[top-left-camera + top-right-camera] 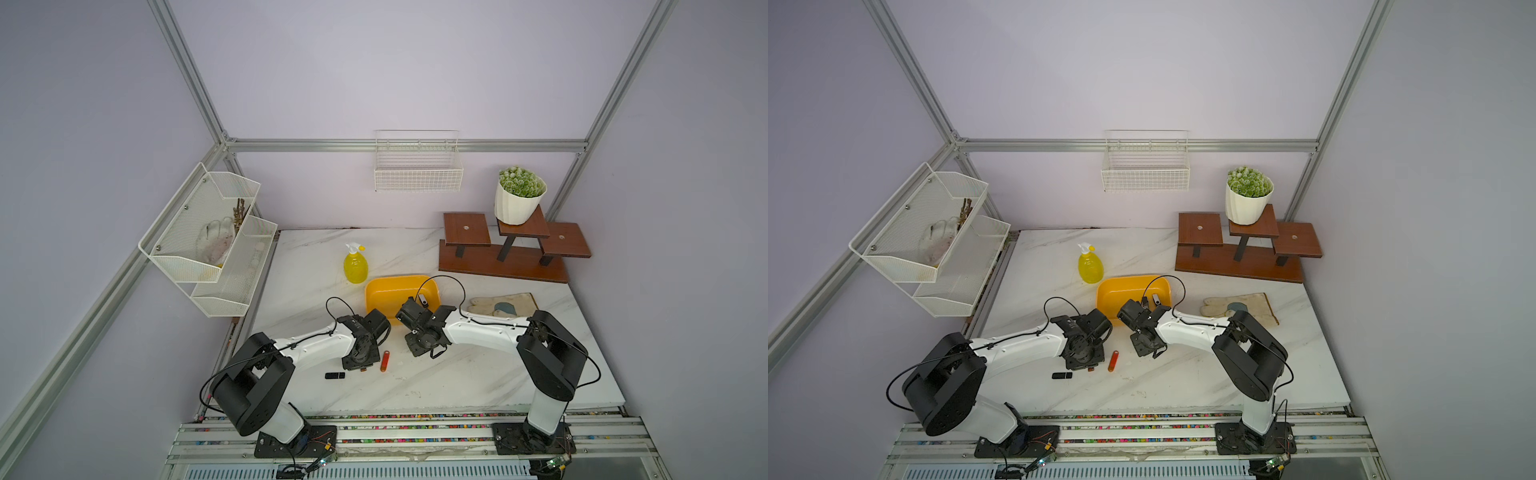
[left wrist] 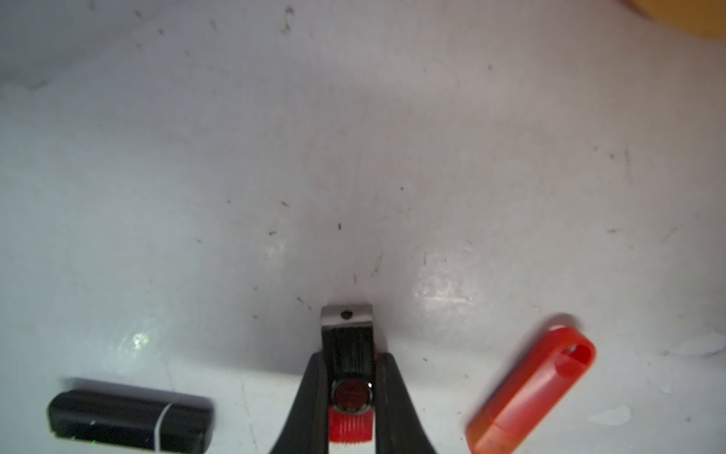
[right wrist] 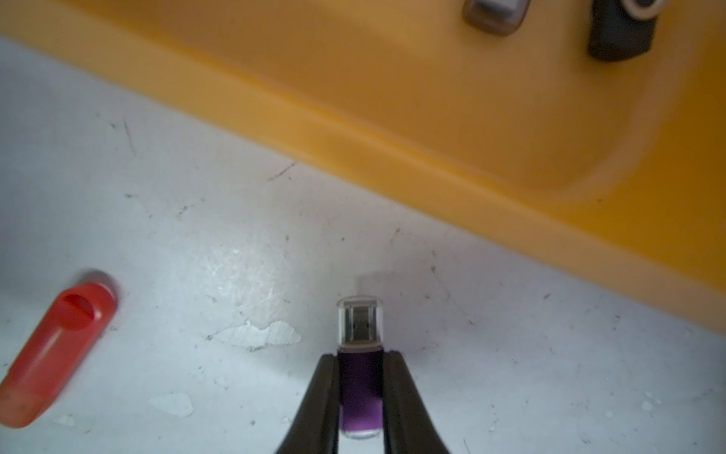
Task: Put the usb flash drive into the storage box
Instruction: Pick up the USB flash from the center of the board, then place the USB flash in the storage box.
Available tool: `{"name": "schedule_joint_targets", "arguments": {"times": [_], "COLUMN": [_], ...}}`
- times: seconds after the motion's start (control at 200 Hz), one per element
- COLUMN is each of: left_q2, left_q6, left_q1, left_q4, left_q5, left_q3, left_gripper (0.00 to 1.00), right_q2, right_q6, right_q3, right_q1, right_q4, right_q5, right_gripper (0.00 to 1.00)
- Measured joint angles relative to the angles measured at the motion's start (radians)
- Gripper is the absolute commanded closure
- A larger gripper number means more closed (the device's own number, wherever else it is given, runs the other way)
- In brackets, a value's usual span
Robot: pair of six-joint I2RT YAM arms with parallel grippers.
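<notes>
The yellow-orange storage box sits mid-table, and a black-and-silver usb flash drive lies inside it. Low over the table in front of the box, my left gripper is shut on a black-and-red swivel drive. Beside it lie an orange-red drive and a black drive. My right gripper is shut on a purple drive with a clear cap, just short of the box's near rim.
A yellow spray bottle stands behind the box on its left. A work glove lies to its right. At the back right is a wooden stand with a potted plant. A wire basket and a mesh rack hang on the walls.
</notes>
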Motion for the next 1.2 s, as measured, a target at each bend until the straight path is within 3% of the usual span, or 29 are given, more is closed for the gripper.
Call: {"name": "schedule_joint_targets", "arguments": {"times": [0.11,0.385,0.625,0.86,1.2], "left_q2": [0.010,0.012,-0.011,-0.035,-0.018], "left_q6": [0.015,0.052,0.101,0.172,0.345], "left_q1": [0.000,0.000,0.001,0.057,0.281], "left_q4": [-0.011,-0.040,-0.167,-0.266,-0.373], "left_q5": [0.002,0.023,0.017,-0.003,0.005], "left_q3": [0.010,0.029,0.172,0.355,0.565], "left_gripper": [1.00,1.00,1.00,1.00,1.00], "right_q2": [-0.030,-0.137,-0.158,-0.018,0.244], "right_q6": [0.001,0.007,-0.002,-0.026,-0.054], "right_q3": [0.001,0.097,0.280,0.418,0.563], "right_q1": [0.000,-0.008,-0.069,-0.143,-0.178], "right_q4": [-0.021,-0.096,-0.117,-0.113,-0.116], "right_q5": [0.000,0.016,0.056,0.048,-0.016], "right_gripper": [1.00,1.00,1.00,1.00,1.00]}}
